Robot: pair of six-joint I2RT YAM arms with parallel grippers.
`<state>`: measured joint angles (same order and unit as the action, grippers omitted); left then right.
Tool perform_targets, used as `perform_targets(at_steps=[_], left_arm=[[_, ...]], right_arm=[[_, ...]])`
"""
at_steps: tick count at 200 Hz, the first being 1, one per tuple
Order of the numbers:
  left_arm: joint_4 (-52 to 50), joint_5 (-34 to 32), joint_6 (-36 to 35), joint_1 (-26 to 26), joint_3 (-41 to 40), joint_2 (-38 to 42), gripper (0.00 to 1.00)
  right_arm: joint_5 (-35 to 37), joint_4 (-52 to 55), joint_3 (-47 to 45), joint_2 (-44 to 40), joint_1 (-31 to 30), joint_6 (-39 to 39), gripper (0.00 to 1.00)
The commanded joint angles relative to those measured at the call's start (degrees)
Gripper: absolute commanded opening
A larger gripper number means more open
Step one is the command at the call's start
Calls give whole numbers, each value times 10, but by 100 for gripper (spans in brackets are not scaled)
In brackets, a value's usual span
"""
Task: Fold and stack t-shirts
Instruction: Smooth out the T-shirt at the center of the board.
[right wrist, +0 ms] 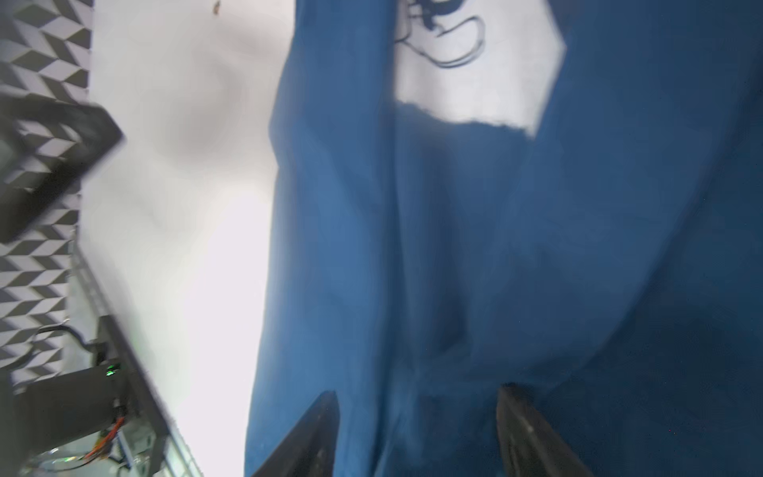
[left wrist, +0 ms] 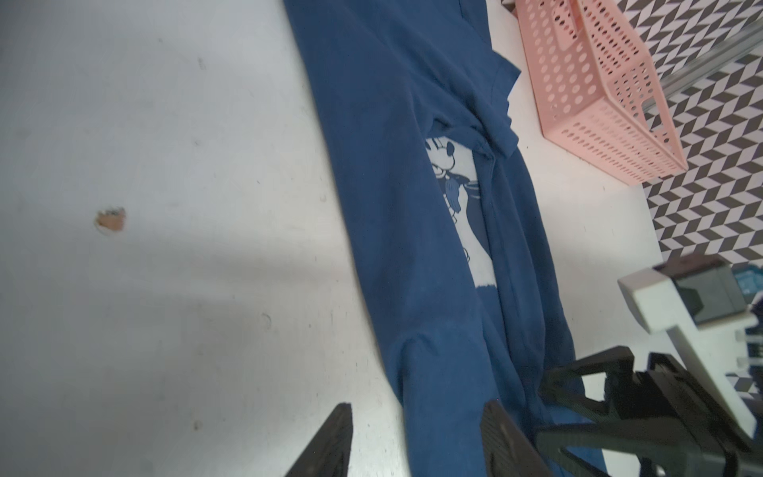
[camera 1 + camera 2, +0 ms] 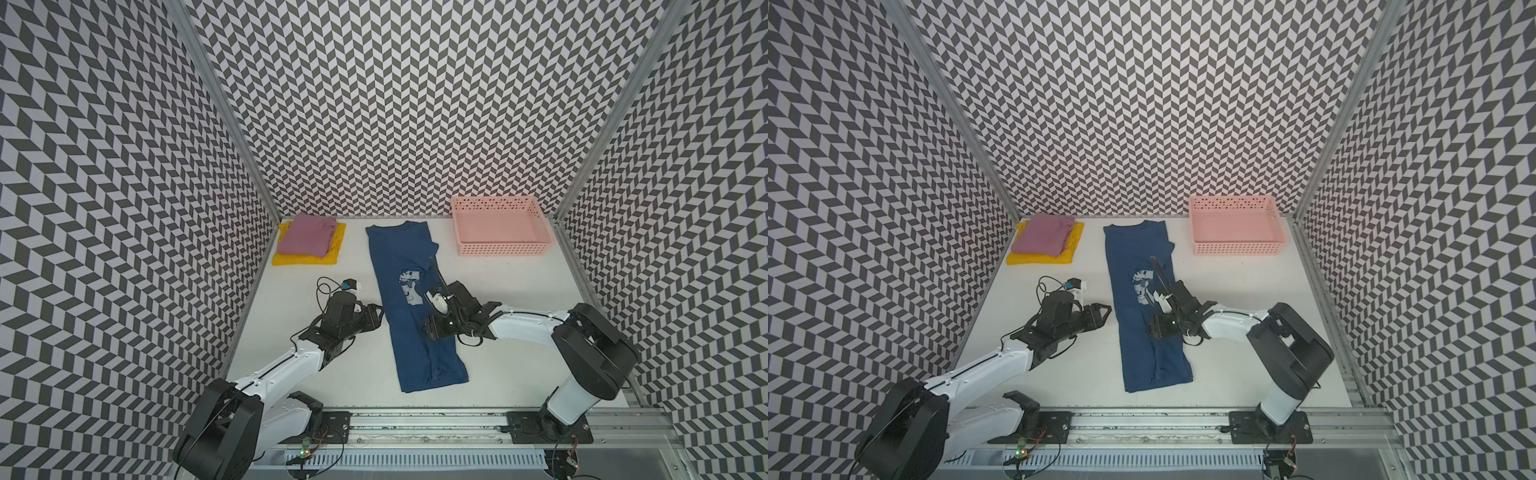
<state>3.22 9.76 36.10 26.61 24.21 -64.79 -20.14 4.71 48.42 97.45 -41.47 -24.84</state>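
My left claw (image 2: 417,413) stood open astride an edge of the navy t-shirt (image 2: 392,165); my right claw (image 1: 419,396), jaws apart, was over its middle.

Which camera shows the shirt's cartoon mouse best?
The left wrist view: the mouse print is close and sharp, face and hand readable. Both top views show it small and faint. The right wrist view catches only a blurred pale corner.
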Motion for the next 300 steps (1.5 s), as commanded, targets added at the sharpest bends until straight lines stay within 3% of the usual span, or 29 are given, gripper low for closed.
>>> perform_targets(at_steps=[1, 39, 67, 122, 169, 232, 275, 300], left_arm=[[-15, 4, 12, 32, -14, -4, 53], [-17, 15, 27, 68, -15, -10, 53], [-97, 26, 33, 116, -5, -2, 52], [-191, 9, 95, 287, -33, 42, 49], [-251, -29, 181, 432, -57, 108, 49], [-240, -134, 208, 447, -69, 121, 50], [-166, -151, 199, 447, -75, 101, 49], [-95, -130, 196, 447, -105, 112, 48]], right_arm=[[-28, -42, 34, 24, -7, 7, 60], [30, 25, 56, -24, -6, 30, 63], [66, 77, 36, -92, -5, 32, 65], [92, 123, -69, -219, -8, -26, 65], [89, 132, -150, -274, -30, -78, 65], [85, 141, -192, -322, -58, -109, 65], [93, 144, -217, -349, -64, -125, 65], [92, 132, -233, -355, -68, -137, 64]])
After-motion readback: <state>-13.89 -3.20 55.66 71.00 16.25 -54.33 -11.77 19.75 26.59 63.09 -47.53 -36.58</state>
